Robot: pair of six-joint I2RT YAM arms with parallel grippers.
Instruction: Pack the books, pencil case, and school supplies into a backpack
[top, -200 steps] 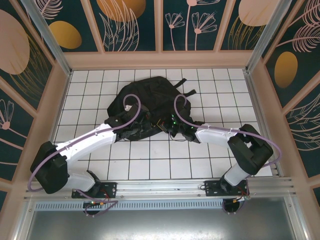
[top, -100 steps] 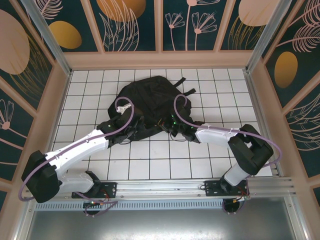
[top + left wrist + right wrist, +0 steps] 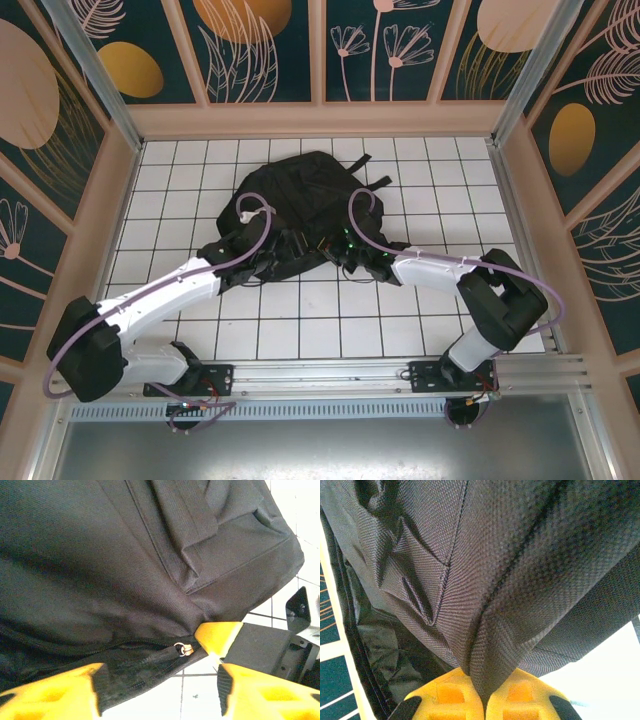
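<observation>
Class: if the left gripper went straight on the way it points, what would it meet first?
Most likely the backpack: its zip edge, with the zip pull, lies just ahead of the left gripper's open jaws, though depth is unclear.

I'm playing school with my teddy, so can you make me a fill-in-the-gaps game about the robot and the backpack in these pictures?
1. The backpack on the table is coloured ____.
2. The right tool is ____ on a fold of it.
3. The left tool stands ____, with a small metal zip pull just ahead of it.
4. Both tools have fingers coloured ____.
Missing words: black, shut, open, yellow.
</observation>
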